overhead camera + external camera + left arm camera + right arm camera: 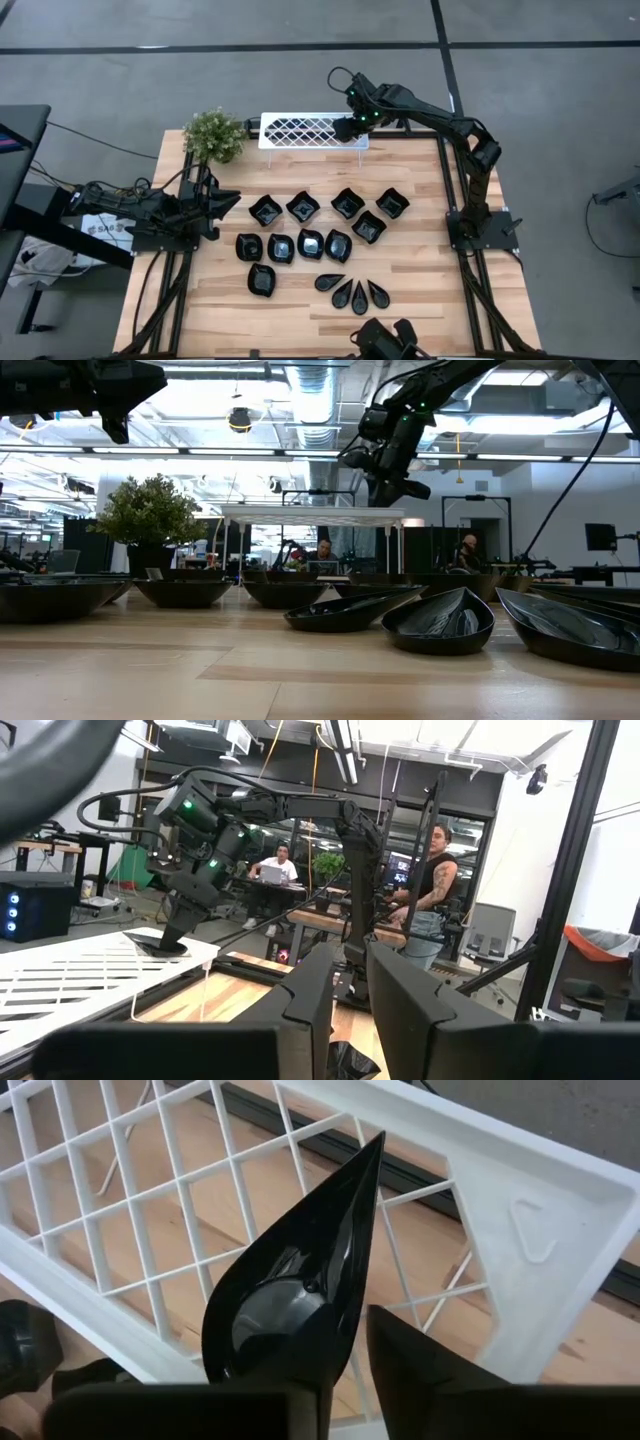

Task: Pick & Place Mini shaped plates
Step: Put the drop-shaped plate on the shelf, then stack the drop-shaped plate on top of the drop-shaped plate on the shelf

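Note:
Several glossy black mini shaped plates [310,243] rest on their bases in the middle of the wooden table: square wavy-rimmed ones, rounded ones, and teardrop ones [355,293] near the front. One more teardrop plate [290,1280] lies on the white lattice rack [300,130] at the far edge. My right gripper [345,127] is down on that plate at the rack's right end. My left gripper [232,202] waits at the table's left side with its fingers [310,990] nearly together and nothing between them. My right gripper [345,1350] has the teardrop plate by its wide round end [300,1365], coming from above and slanting down. The black finger blends with the black plate, so the kind of hold cannot be told. The pointed tip [378,1142] points away from the fingers, and the plate lies on the rack's lattice.
A small green plant [213,135] stands at the far left corner beside the rack. The rack stands on thin legs above the table [310,513]. Bare wood lies along the table's right side [430,250]. A dark device [390,340] sits at the near edge. People sit in the room behind.

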Action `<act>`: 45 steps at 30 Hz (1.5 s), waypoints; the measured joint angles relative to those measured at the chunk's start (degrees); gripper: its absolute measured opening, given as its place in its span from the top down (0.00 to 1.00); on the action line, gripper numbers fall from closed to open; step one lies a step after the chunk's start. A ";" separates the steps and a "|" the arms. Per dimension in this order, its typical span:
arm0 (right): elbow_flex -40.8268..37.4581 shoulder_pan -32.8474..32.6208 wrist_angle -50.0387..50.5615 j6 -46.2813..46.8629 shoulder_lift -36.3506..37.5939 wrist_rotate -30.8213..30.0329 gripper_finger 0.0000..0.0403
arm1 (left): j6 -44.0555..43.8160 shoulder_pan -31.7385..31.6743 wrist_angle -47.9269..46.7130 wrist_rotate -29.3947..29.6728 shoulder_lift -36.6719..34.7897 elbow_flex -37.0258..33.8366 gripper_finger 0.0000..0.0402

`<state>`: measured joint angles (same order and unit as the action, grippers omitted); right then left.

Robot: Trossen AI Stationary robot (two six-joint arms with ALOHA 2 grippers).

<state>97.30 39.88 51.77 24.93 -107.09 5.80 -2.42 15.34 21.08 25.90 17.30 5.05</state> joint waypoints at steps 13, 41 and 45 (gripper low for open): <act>1.51 0.02 2.39 0.00 -0.07 0.25 0.77 | 0.00 0.00 0.01 0.01 0.00 0.01 0.83; 3.23 -28.47 38.16 -4.07 14.13 4.89 0.77 | 0.02 0.00 0.00 -0.01 0.02 0.01 0.83; -3.87 -36.72 36.04 -2.87 20.25 4.83 0.77 | 0.00 0.01 0.00 -0.01 0.02 0.00 0.83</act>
<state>93.42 3.16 87.82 22.05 -86.84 10.63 -2.42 15.35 21.08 25.90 17.32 5.05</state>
